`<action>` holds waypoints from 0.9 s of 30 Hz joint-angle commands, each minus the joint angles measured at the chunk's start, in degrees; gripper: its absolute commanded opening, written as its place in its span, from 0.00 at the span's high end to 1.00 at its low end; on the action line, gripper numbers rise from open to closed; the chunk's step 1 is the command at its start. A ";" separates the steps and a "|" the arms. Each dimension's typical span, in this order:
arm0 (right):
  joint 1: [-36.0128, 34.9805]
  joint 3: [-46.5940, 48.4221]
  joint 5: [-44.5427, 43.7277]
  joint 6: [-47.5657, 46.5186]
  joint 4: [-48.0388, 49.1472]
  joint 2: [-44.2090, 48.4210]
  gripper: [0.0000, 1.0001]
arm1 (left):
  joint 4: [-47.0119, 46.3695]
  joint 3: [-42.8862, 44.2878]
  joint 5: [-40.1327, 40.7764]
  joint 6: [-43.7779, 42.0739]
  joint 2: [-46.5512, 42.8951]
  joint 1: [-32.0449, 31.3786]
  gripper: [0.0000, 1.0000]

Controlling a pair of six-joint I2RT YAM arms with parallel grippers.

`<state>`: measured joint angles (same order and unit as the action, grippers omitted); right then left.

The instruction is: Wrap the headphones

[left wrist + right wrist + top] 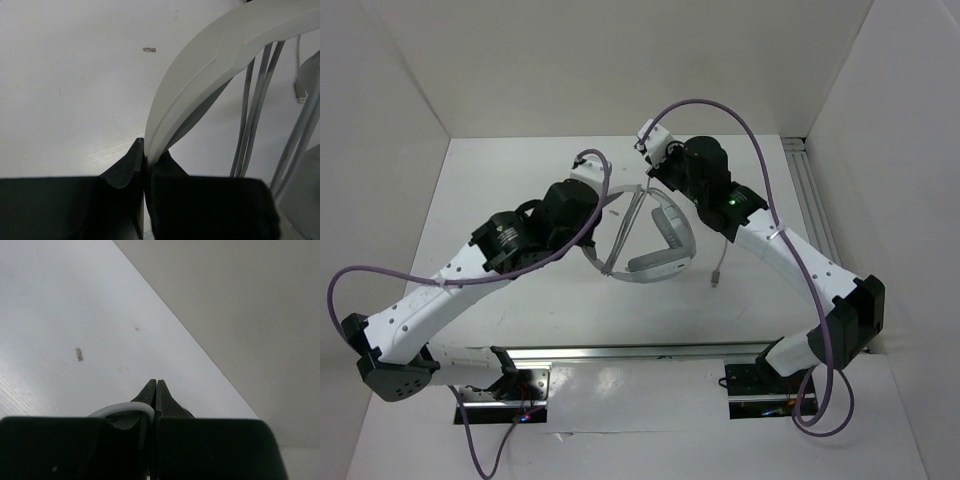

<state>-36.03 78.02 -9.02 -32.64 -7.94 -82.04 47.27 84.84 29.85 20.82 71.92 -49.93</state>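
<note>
The left end effector is clenched on the headphones. It pinches the edge of the pale headband, which arcs up and right from its tips above the bench. The right end effector is pressed closed on the thin grey cable, which loops just left of its tips.

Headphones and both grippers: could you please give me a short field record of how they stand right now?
headphones: light grey, between the two arms
left gripper: shut on the headband, at its edge
right gripper: shut, with a loop of the cable running into its fingers
cable strands: several pass side by side under the headband in the left wrist view
plug: free, lying on the table to the right of the headphones
</note>
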 commanded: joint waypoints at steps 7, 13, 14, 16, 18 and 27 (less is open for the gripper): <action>9.14 4.96 47.91 21.42 7.04 -4.78 0.87 | 16.98 18.86 -3.92 -6.76 -0.03 -5.09 1.00; 2.65 0.56 58.41 33.77 22.61 -13.13 0.85 | 15.58 24.67 -4.81 -5.71 0.59 -5.09 1.00; 1.94 0.56 58.41 34.66 23.93 -15.49 0.85 | 15.58 26.15 -3.75 -5.01 0.59 -5.09 1.00; 0.18 -0.58 59.98 38.85 29.89 -17.62 0.85 | 15.58 28.09 0.29 -2.46 0.59 -5.09 1.00; -0.88 -2.51 61.13 43.43 36.91 -20.52 0.83 | 14.88 30.11 2.83 -1.31 0.59 -5.09 1.00; -7.55 -1.91 64.30 62.25 64.27 -37.64 0.61 | 16.10 39.42 11.54 0.27 2.25 -5.09 1.00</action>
<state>-41.80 74.13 53.32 21.69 42.68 -116.25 69.28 118.78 35.44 16.73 74.32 -54.76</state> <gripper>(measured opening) 0.390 0.127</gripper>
